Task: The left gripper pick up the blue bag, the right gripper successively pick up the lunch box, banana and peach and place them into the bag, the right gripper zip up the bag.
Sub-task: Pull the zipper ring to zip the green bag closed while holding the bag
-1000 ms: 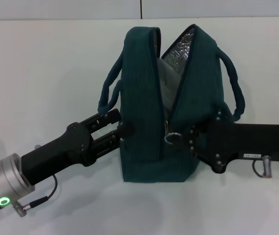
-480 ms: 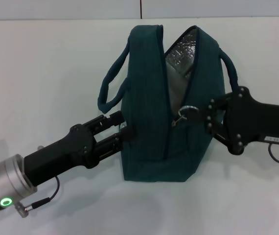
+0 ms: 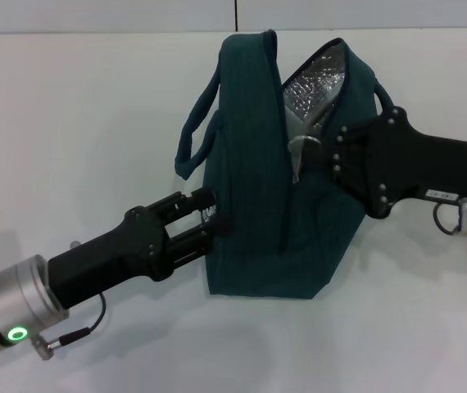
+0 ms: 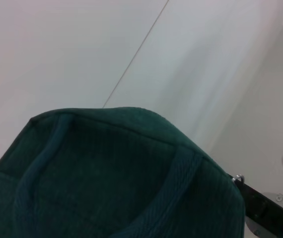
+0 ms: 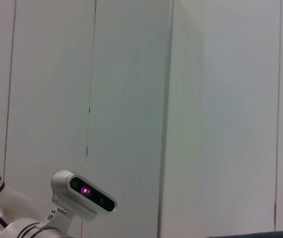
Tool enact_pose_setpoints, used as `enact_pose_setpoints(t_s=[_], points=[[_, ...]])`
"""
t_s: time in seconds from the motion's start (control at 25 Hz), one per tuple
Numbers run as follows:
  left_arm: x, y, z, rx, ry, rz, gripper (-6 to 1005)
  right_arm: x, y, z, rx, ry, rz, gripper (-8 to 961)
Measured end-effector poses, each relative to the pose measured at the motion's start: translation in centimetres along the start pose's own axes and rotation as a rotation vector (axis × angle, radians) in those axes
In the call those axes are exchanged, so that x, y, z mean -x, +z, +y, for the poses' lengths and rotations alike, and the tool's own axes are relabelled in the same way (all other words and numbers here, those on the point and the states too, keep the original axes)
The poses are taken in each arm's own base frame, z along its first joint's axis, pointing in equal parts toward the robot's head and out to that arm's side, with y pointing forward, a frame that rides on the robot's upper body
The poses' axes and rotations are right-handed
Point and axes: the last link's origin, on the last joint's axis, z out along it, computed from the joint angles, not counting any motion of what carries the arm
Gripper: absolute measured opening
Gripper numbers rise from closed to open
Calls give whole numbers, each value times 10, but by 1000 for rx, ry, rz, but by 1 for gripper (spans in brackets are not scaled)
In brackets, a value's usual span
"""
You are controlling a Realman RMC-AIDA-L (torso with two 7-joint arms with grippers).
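The right gripper (image 3: 325,152), a black two-fingered claw on a black arm, sits at about three o'clock from the centre of the head view, its fingertips pinched shut on the silver ring zip pull (image 3: 301,146) of the blue bag (image 3: 254,188). The pull lies right at the claw's tips, roughly two thirds of the way up the near end of the bag; below it the zip line runs closed down the seam, above it the mouth gapes in a narrow wedge.

The left gripper (image 3: 209,217), the matching black claw on an arm ending in a silver cylindrical joint with a green light, reaches in from seven o'clock. Its two fingers press against the bag's lower left side; whether they pinch fabric or just touch it, I cannot tell.

The bag is a large dark teal fabric lunch bag, ribbed in texture, standing upright on a plain white table (image 3: 78,123). Crinkled silver foil lining (image 3: 315,82) shows inside the opening at one o'clock. A padded loop handle (image 3: 197,123) hangs off the left flank at ten o'clock. In the left wrist view the teal cloth and a handle strap (image 4: 176,183) fill the lower frame.

Bare table lies open at nine, twelve and six o'clock around the bag.
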Motion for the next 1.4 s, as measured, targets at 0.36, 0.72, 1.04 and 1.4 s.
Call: enact_pose_setpoints(t_s=[0.36,0.72,1.04,1.4], points=[[-1,18,-5,7,-19,-22,591,1,5,-3,13,-4,3,6],[-1,20,-8,3,-3,-37,456,3,4,-4,6,-6,-3,6],[1,23,-6,31,26,-69,297,5,2,-7,-6,-7,-12,5],[3,26,-5,51,42,-104,195,13,0,-9,-10,-14,-50,6]])
